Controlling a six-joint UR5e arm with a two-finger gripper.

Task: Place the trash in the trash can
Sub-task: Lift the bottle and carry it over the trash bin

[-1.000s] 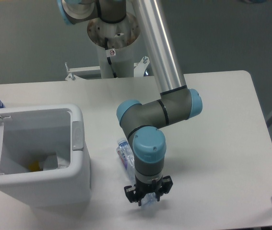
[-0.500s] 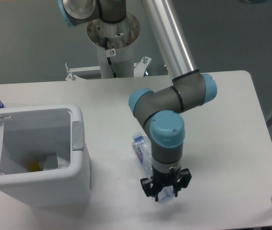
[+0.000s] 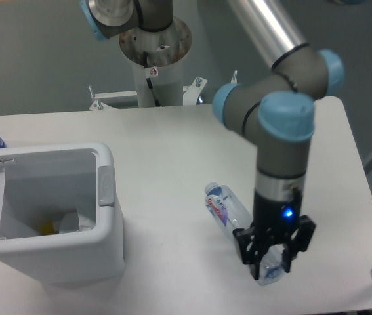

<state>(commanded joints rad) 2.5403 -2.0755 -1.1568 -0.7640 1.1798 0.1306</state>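
One water bottle (image 3: 239, 223) sits clamped at its lower end in your tool (image 3: 272, 254), well right of the open trash can (image 3: 100, 230) on the counter (image 3: 172, 144).

We see the trash can (image 3: 107, 252) at table (image 3: 172, 144) left, lid open — wrapper (image 3: 71, 221) inside it. Right of the can: water bottle (image 3: 228, 211) held up above table, gripper (image 3: 272, 252) over its near end.
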